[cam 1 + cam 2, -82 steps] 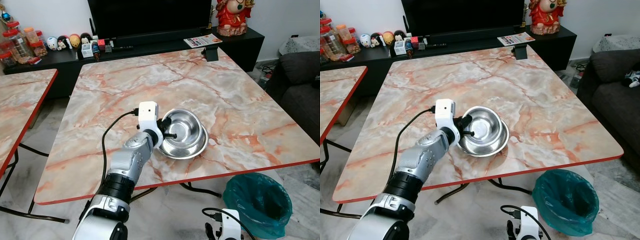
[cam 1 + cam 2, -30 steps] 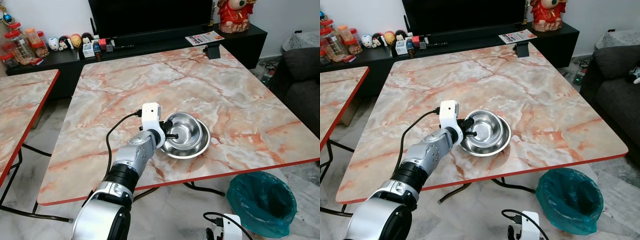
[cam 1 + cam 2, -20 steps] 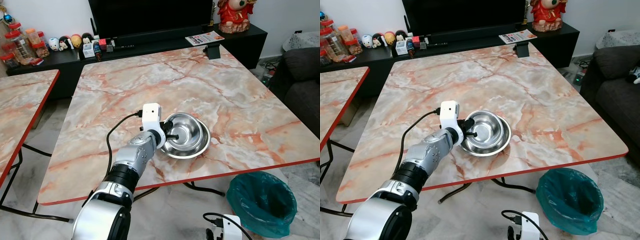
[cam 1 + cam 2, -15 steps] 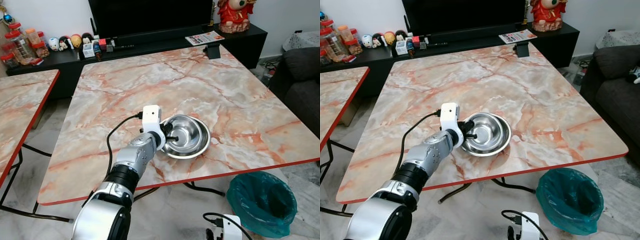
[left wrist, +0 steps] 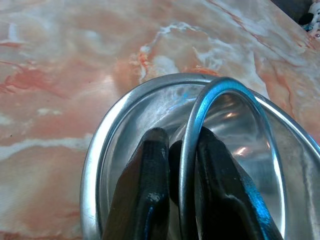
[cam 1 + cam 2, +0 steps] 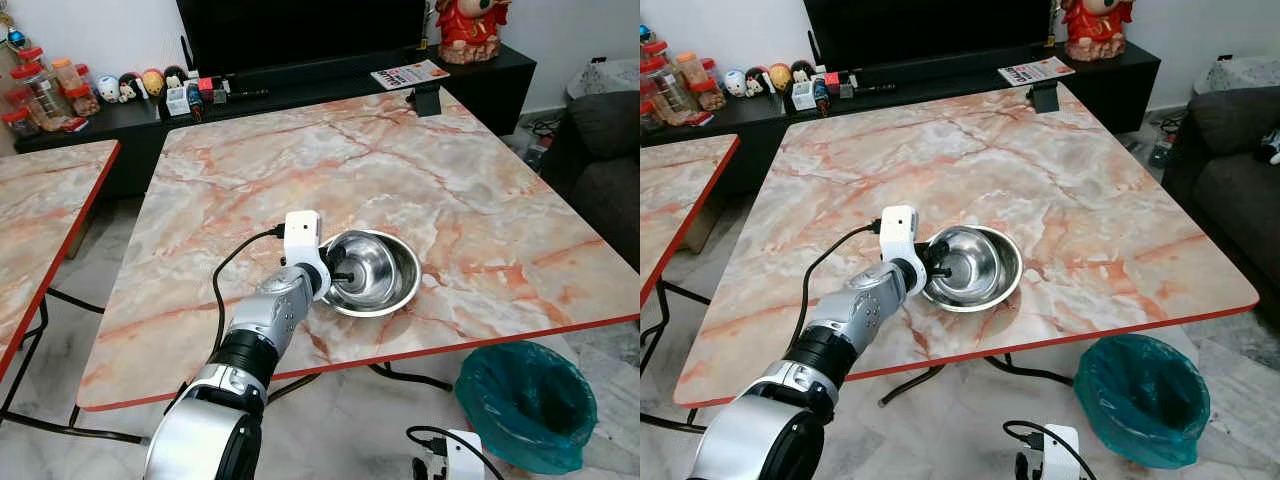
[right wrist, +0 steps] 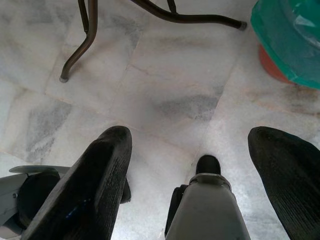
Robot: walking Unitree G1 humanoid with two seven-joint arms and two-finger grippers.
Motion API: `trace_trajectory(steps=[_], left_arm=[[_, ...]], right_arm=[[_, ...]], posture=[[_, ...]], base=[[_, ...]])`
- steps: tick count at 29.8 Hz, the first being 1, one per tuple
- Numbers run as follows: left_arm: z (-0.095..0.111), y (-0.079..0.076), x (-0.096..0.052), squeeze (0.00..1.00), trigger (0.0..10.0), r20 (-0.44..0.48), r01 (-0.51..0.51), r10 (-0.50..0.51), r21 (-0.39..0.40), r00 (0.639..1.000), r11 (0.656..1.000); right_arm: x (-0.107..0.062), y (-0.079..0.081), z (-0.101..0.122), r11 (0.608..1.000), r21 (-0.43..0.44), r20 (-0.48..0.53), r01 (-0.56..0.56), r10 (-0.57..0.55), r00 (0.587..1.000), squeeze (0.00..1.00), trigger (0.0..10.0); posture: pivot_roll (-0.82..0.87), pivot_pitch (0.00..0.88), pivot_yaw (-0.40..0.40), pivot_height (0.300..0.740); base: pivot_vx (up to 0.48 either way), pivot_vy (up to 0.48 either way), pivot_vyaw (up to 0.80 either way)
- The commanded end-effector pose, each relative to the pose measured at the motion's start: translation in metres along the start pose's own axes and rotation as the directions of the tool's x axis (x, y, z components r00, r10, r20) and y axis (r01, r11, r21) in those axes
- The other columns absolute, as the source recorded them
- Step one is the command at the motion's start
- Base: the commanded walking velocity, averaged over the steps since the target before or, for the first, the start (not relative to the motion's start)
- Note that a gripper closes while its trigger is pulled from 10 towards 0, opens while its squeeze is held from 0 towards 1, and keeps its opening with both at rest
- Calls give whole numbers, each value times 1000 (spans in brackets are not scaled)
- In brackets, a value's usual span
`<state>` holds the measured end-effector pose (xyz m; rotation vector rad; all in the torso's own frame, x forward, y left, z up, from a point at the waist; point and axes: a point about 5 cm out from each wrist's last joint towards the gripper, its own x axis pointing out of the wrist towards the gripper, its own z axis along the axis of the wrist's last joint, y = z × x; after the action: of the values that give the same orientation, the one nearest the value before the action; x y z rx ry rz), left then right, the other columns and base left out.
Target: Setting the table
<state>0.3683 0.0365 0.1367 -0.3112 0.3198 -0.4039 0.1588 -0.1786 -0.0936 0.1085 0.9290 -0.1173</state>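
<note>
Two nested stainless steel bowls sit near the front of the marble table (image 6: 300,170). The upper bowl (image 6: 378,262) is tipped, its left rim raised off the lower bowl (image 6: 400,303). My left gripper (image 6: 338,271) is shut on that raised rim. In the left wrist view one black finger (image 5: 150,180) lies outside the upper bowl's rim (image 5: 189,125) and the other inside it. My right gripper (image 7: 192,145) hangs open low over the floor, with nothing between its fingers.
A green-lined bin (image 6: 525,405) stands on the floor under the table's front right corner. A second marble table (image 6: 40,200) is at the left and a dark sofa (image 6: 610,150) at the right. A black TV stand (image 6: 300,90) with jars and figurines lies behind.
The gripped left rim of the upper bowl has come down, so that bowl sits deeper inside the lower one. The right arm has stayed put.
</note>
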Motion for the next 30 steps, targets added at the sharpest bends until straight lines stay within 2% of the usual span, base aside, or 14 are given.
trace_trajectory(steps=[1,8,9,14,15,26,30], left_arm=[[-2,-17,4,0,10000,-3,26,-26,5,1000,1000],[-2,-17,4,0,10000,-1,42,-42,10,999,999],[-2,-18,4,1000,10000,-4,50,-50,11,999,999],[-3,-19,4,1000,10000,-14,50,-49,27,999,998],[-4,-19,4,0,10000,-17,48,-48,31,999,998],[0,-18,4,0,10000,-3,46,-46,105,999,993],[8,-16,2,0,10000,32,21,-28,192,999,981]], right_arm=[[0,2,-1,1000,15,7,0,0,1000,0,10000],[0,3,0,1000,16,8,0,0,1000,0,10000],[0,3,0,1000,16,9,0,0,1000,0,10000],[0,3,1,1000,17,10,-1,1,1000,0,10000],[0,3,1,1000,16,10,-1,1,1000,0,10000],[1,4,2,1000,14,9,-3,3,1000,0,10000],[1,4,3,1000,12,12,-5,5,1000,0,10000]], posture=[[-24,0,125,728],[-24,0,126,728],[-23,0,126,728],[-23,0,127,728],[-23,0,127,728],[-15,0,123,728],[-15,0,123,728]], base=[[0,0,0],[0,0,0],[0,0,0],[0,0,0],[0,0,0],[0,0,0],[0,0,0]])
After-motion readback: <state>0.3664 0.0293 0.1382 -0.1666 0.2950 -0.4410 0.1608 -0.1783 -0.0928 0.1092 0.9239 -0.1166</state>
